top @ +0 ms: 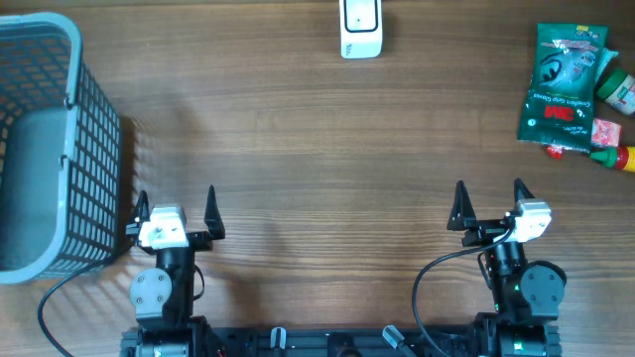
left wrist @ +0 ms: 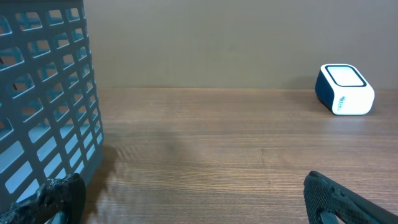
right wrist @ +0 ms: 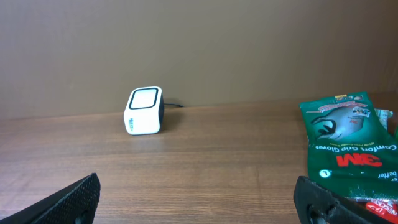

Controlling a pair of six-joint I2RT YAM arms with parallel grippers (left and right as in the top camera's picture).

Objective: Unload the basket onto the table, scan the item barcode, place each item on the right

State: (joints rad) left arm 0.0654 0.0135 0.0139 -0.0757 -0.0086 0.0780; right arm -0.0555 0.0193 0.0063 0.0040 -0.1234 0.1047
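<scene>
A white barcode scanner stands at the table's far middle; it shows in the left wrist view and right wrist view. A green glove packet lies at the far right, also in the right wrist view, with other small items beside it. My left gripper is open near the front left, nothing between its fingers. My right gripper is open near the front right, also empty, well short of the packet.
A grey mesh basket stands at the left edge, right beside my left gripper, and its wall fills the left of the left wrist view. A red and yellow item lies by the packet.
</scene>
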